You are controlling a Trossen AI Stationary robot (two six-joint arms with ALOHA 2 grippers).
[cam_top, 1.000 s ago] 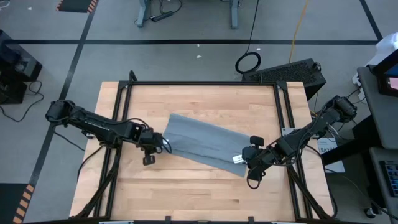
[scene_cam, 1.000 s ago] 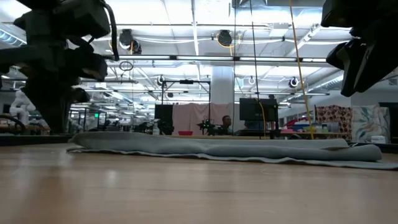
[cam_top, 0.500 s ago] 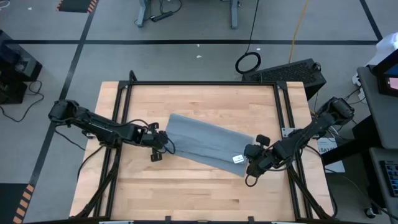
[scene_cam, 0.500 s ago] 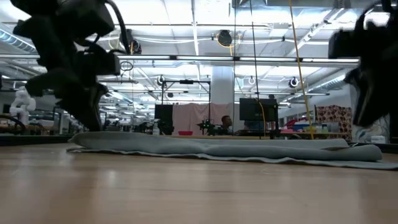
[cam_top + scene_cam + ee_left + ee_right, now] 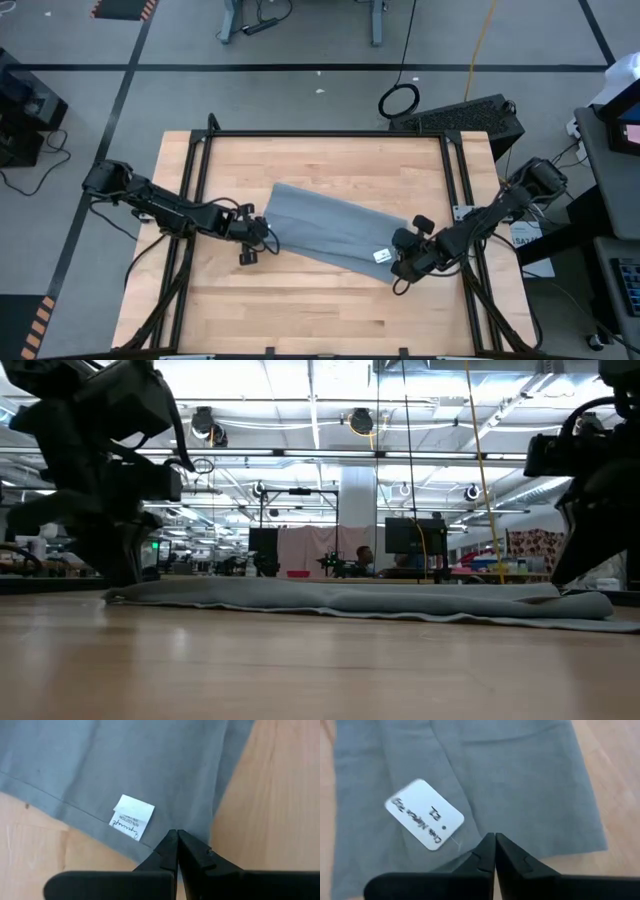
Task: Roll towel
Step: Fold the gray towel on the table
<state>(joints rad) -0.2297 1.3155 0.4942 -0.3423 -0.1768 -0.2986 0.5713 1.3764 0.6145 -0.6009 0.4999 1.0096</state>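
The grey-blue towel [image 5: 335, 225] lies flat and folded on the wooden table, slanting from far left to near right; in the low view [image 5: 350, 600] it shows as a low flat strip. My left gripper [image 5: 264, 239] is shut at the towel's near left corner, beside a sewn white label [image 5: 132, 817]. My right gripper [image 5: 399, 263] is shut at the towel's near right end, beside a white paper tag [image 5: 425, 820]. My left gripper has its shut fingertips [image 5: 170, 842] on the towel's near left corner [image 5: 200, 827], coming from above at a slant. No cloth shows between the fingers. The towel lies flat on the table. My right gripper has its shut fingertips [image 5: 487, 847] on the towel's near right end [image 5: 520, 827], close to the hem, coming from above at a slant. No cloth shows between the fingers. The towel lies flat.
Black frame rails [image 5: 330, 133] run along the table's far, left and right sides. Bare wood [image 5: 320, 310] lies between the towel and the near edge. A person [image 5: 363, 558] sits far off in the room behind.
Both grippers have come down from above the table onto the towel's two ends, the left at its left end, the right at its right end. The towel has stayed where it was.
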